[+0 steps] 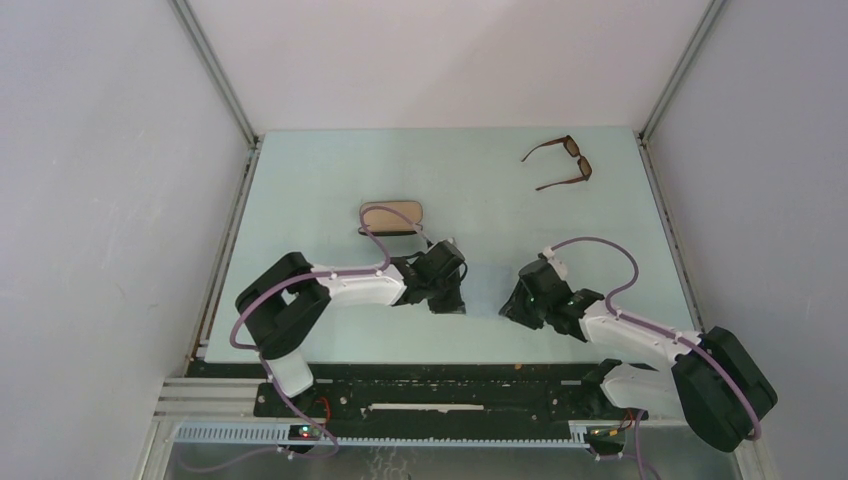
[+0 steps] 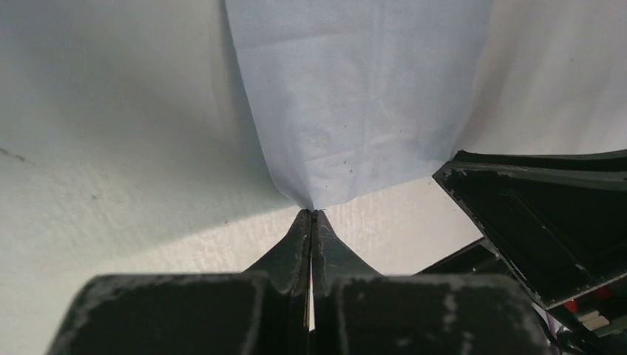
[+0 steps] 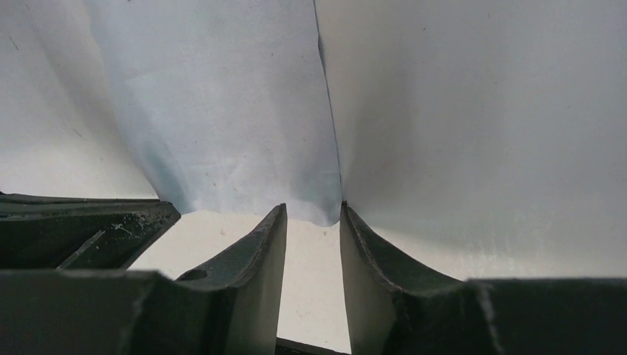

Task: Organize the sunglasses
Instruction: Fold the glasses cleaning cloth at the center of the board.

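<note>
The brown-framed sunglasses (image 1: 562, 163) lie unfolded at the far right of the table, well away from both arms. A pale blue cloth (image 2: 355, 96) spreads on the table between the grippers. My left gripper (image 2: 311, 212) is shut, and a corner of the cloth runs right into its tips. In the top view this gripper (image 1: 458, 300) sits near the table's middle front. My right gripper (image 3: 313, 207) stands open, with the cloth's (image 3: 236, 111) near edge lying just ahead of its fingertips (image 3: 277, 222). It (image 1: 512, 303) faces the left one.
An oblong black case (image 1: 392, 217) with tan lining stands open behind the left gripper. Grey walls with metal rails (image 1: 655, 200) close in the table on the left, right and back. The right arm's gripper body (image 2: 547, 214) shows in the left wrist view.
</note>
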